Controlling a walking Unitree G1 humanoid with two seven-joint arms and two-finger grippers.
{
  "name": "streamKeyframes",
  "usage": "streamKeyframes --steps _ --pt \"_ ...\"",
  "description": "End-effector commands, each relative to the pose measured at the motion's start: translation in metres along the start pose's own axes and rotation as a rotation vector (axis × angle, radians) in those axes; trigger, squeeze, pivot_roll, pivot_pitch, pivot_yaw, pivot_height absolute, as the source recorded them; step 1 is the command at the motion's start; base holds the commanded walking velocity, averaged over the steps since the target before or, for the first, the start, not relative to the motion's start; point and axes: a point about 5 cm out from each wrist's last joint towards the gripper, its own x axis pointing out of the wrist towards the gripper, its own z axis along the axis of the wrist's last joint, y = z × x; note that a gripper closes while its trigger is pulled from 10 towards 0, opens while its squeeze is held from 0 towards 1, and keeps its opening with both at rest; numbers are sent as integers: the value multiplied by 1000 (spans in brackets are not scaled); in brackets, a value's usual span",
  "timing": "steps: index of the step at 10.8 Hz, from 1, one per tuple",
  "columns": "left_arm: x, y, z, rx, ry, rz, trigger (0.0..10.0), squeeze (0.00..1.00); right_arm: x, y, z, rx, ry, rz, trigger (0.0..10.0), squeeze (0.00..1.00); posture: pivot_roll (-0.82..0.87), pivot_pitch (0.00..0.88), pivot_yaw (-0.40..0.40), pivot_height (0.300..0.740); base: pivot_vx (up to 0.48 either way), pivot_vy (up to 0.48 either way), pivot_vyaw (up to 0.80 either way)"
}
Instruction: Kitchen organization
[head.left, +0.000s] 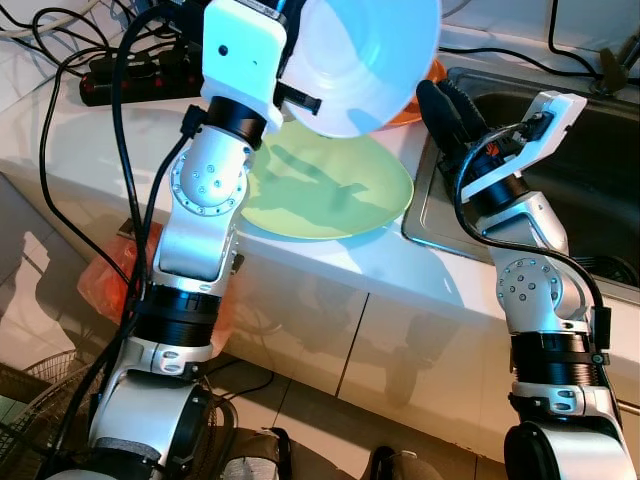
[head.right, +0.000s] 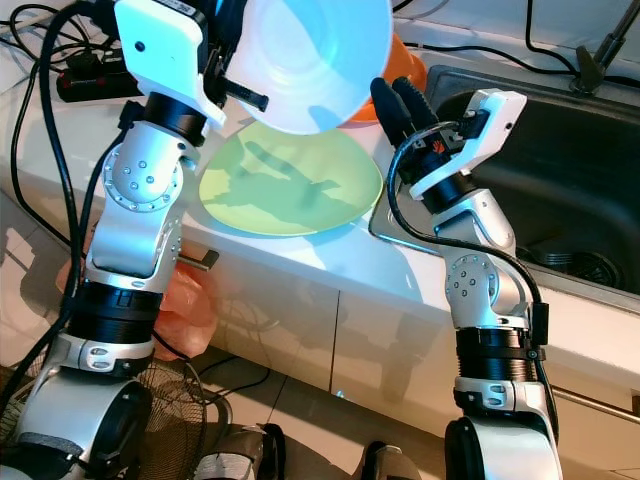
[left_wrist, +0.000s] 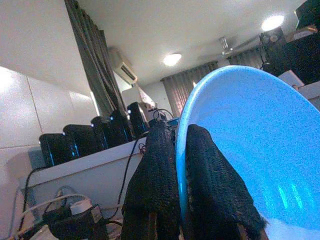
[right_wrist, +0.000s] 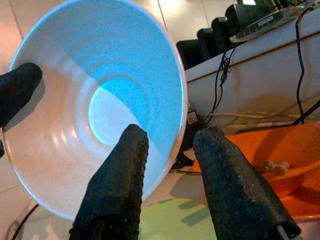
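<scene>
A light blue bowl (head.left: 360, 60) hangs tilted in the air above the counter, its rim pinched by my left gripper (left_wrist: 181, 200), which is shut on it. Under it a pale green plate (head.left: 330, 185) lies flat on the white counter (head.left: 90, 140). An orange dish (right_wrist: 272, 155) sits behind the plate, mostly hidden by the bowl. My right gripper (head.left: 450, 115) is raised beside the bowl's right edge, at the sink's left rim, its fingers (right_wrist: 125, 180) open and holding nothing.
A dark steel sink (head.left: 560, 170) lies to the right of the plate. Black power strips and cables (head.left: 130, 75) crowd the counter's back left. An orange bag (head.left: 105, 280) hangs by the cabinet front, and a fan (head.left: 40, 400) stands on the floor.
</scene>
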Motion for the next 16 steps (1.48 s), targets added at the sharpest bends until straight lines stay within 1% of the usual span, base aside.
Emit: streamKeyframes --steps 1,6,10,12,14,16 --pt "7 1 15 -11 -73 -5 10000 0 -1 3 1 2 -2 5 10000 0 66 150 22 740 0 0 0" --pt "7 -2 19 -50 -94 -27 10000 0 1 -1 -4 -4 12 -44 10000 0 70 150 21 740 0 0 0" --pt "5 -12 20 -103 -103 -95 10000 0 1 -12 -5 0 8 -145 10000 0 74 149 21 740 0 0 0" --pt "4 -16 21 -116 -104 -124 10000 0 1 -13 -5 4 3 -160 10000 0 74 149 21 740 0 0 0" --pt "0 -26 21 -127 -102 -206 10000 0 1 -13 -6 10 3 -166 10000 0 74 149 21 740 0 0 0" --pt "0 -27 22 -127 -104 -219 10000 0 2 -13 -7 14 0 -167 10000 0 74 149 21 740 0 0 0"
